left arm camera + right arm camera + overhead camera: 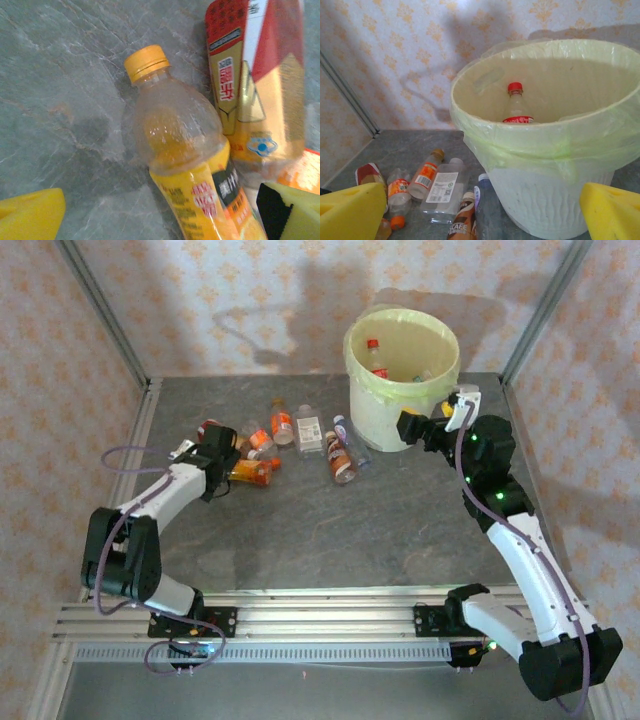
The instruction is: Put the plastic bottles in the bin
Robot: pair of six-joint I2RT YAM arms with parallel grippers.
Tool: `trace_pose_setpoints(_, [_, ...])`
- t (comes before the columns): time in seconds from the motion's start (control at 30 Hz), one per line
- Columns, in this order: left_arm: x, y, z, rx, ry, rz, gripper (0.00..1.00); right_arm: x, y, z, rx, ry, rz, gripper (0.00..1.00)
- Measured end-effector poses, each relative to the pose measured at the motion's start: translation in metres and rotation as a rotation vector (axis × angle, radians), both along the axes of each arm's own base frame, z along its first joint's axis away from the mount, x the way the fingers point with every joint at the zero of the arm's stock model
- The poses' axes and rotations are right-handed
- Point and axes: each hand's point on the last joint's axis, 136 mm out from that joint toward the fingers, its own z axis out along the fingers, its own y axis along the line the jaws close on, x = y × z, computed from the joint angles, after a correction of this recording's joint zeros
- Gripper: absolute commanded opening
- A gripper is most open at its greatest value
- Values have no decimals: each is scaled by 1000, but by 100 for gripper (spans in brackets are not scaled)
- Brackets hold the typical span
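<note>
R: Yellow pads point(30, 215) of the left gripper point(160, 217) stand wide apart, holding nothing. Between them in the wrist view runs the orange-capped bottle point(180, 150), lying flat on the table point(60, 100). Can't tell if the pads are down at its level.
J: Neighbours?
R: One red-and-gold labelled bottle point(260, 85) touching its shoulder. Tight on that side.
J: How will it handle?
R: Looks near empty, so light. Thin clear plastic: dents easily, and likely squirts out if pinched on the round shoulder. I'd clamp across the labelled middle; straighter wall, and the label adds friction.
J: Right arm?
R: Its right gripper point(481, 212) is wide open too, empty, facing the bin point(545, 200) from close by. One red-capped bottle point(517, 107) already stands inside against the far wall.
J: Rest?
R: Several lie on the table beside the bin, toward the left arm, e.g. a clear bottle point(442, 190) with a white label. All small and light by the look; same mid-body grip should do.
</note>
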Motion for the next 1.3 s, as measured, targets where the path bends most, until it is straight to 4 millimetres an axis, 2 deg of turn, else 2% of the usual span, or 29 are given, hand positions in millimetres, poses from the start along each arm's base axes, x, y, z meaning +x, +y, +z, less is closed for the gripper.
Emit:
trace_pose_setpoints(0.1, [7, 4, -9, -38, 0, 11, 100, -1, 0, -4, -11, 14, 0, 99])
trace_pose_setpoints(0.23, [18, 9, -7, -96, -36, 25, 100, -6, -2, -3, -18, 12, 0, 99])
trace_pose_setpoints(0.33, [37, 18, 14, -80, -57, 8, 100, -9, -2, -1, -18, 8, 0, 99])
trace_pose_setpoints(0.47, [82, 26, 66, 4, -125, -32, 100, -10, -3, -1, -18, 12, 0, 99])
trace_pose_setpoints(0.53, [97, 29, 80, 34, -130, -43, 100, -10, -3, -1, -18, 12, 0, 99])
trace_pose_setpoints(0.57, [103, 30, 80, 44, -119, -45, 100, -10, -3, -2, -18, 13, 0, 99])
trace_pose_setpoints(0.63, [111, 32, 73, 55, -87, -47, 100, -10, -3, -2, -18, 13, 0, 99])
trace_pose_setpoints(0.77, [114, 34, 41, 68, 30, -44, 100, -10, -3, -3, -19, 17, 0, 99])
trace_pose_setpoints(0.9, [130, 41, 15, 73, 110, -26, 100, -12, -2, -9, -25, 44, 4, 99])
trace_pose_setpoints(1.07, [131, 49, -14, 71, 200, -13, 100, -14, -3, -16, -31, 71, 3, 99])
trace_pose_setpoints(1.3, [133, 56, -47, 51, 264, 5, 89, -18, -2, -14, -29, 69, 16, 99])
